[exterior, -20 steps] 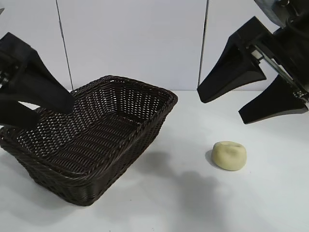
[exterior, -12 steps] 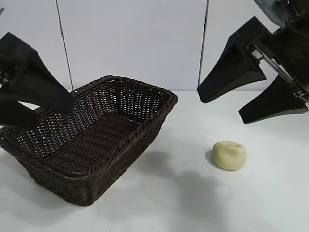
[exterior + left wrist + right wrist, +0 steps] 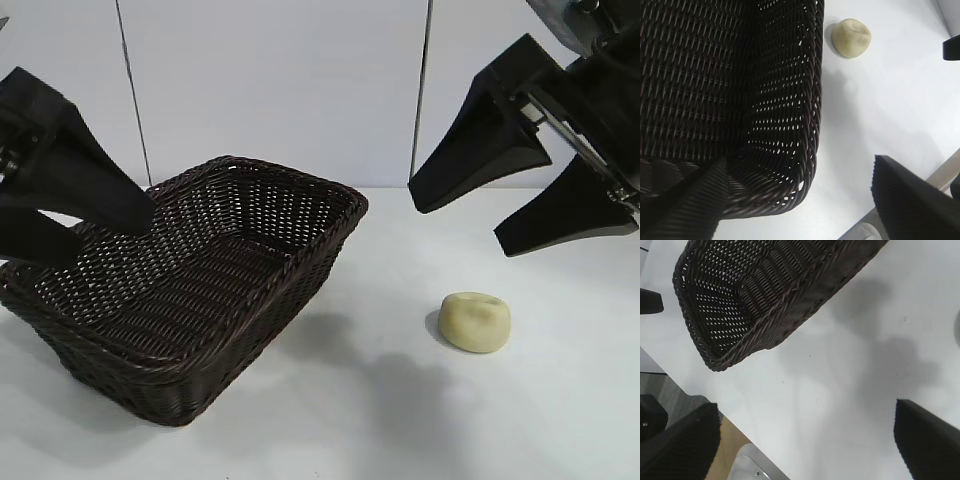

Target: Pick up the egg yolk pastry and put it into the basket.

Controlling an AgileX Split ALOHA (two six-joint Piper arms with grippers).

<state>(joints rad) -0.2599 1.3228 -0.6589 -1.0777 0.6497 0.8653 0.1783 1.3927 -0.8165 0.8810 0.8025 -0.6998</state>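
The egg yolk pastry [image 3: 476, 322], a pale yellow lump with a dented top, lies on the white table to the right of the basket [image 3: 290, 262]; the left wrist view shows the pastry [image 3: 851, 38] just beyond the basket's rim [image 3: 812, 125]. The dark woven basket holds nothing visible. My right gripper [image 3: 458, 228] hangs open in the air above and slightly behind the pastry, well clear of it. My left gripper [image 3: 110, 228] is open too, hovering over the basket's left end. Nothing sits between either pair of fingers [image 3: 800, 172] [image 3: 805, 412].
A pale panelled wall [image 3: 280, 80] closes off the back of the table. In the right wrist view the basket [image 3: 790, 295] lies far off, and the table's edge with a metal fitting [image 3: 760, 465] shows beneath the gripper. Bare white tabletop [image 3: 400, 420] spreads in front of the pastry.
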